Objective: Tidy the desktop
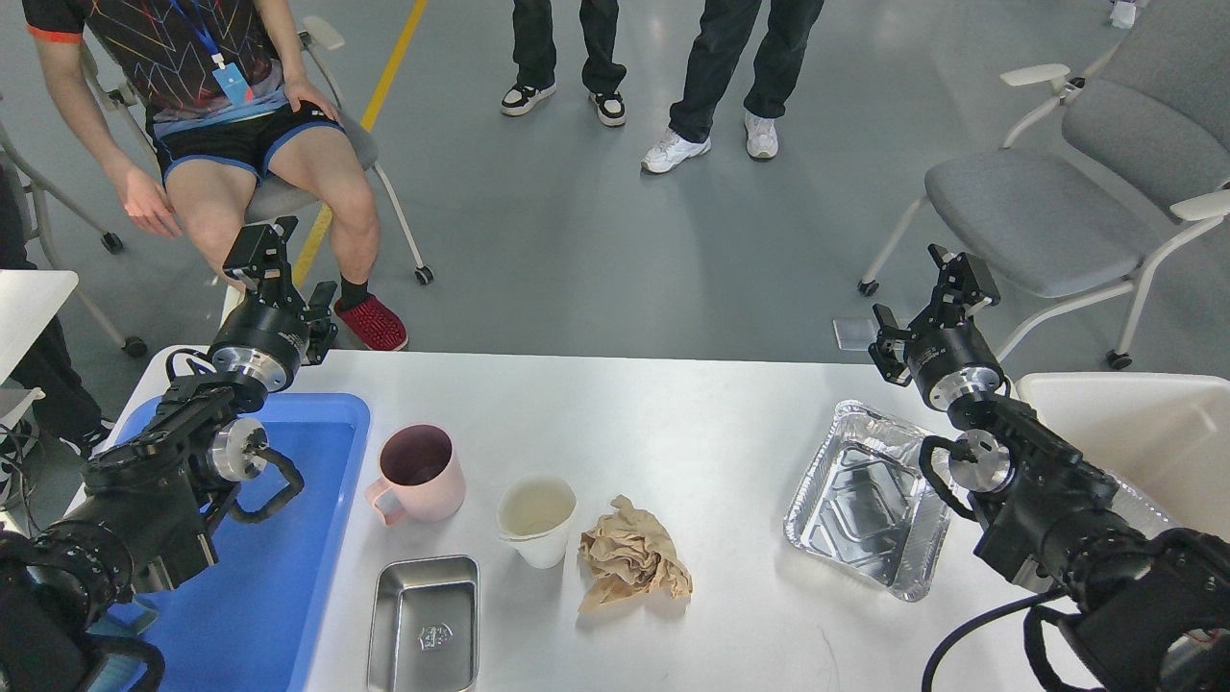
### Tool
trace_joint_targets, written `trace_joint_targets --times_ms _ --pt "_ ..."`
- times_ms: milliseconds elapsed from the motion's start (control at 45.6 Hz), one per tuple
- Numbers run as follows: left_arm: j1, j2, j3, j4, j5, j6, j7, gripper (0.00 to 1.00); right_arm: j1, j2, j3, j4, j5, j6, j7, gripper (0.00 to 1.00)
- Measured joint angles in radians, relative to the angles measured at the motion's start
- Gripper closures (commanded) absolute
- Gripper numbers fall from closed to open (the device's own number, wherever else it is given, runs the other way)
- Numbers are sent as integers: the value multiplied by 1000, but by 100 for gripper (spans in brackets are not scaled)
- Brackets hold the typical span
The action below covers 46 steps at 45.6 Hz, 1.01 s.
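Looking down, here's what you've got:

Desk: big white top, filling the lower half of your view, everything sits on it.
Left tool: raised past the desk's far left edge, above the blue tray; fingers dark and end-on, but they're apart. Holding nothing visible.
Right tool: up beyond the far right edge, fingers look spread a bit, nothing between them.
Pink mug: upright, just right of the tray.
White cup: upright, between the mug and the crumpled brown paper, paper nearly touching it.
Steel tin: near edge, in front of the mug.
Foil pan: right side, partly under your right arm.
Off-white bin: far right.
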Motion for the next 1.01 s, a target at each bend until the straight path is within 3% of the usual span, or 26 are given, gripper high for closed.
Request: trace_joint_targets --times_ms 834,1009 --pt "-8 16 13 -4 -2 14 4 3 14 21 -1 0 0 -17 0 0" --pt "-7 73 129 -12 8 -38 3 3 19 23 -1 0 0 -17 0 0"
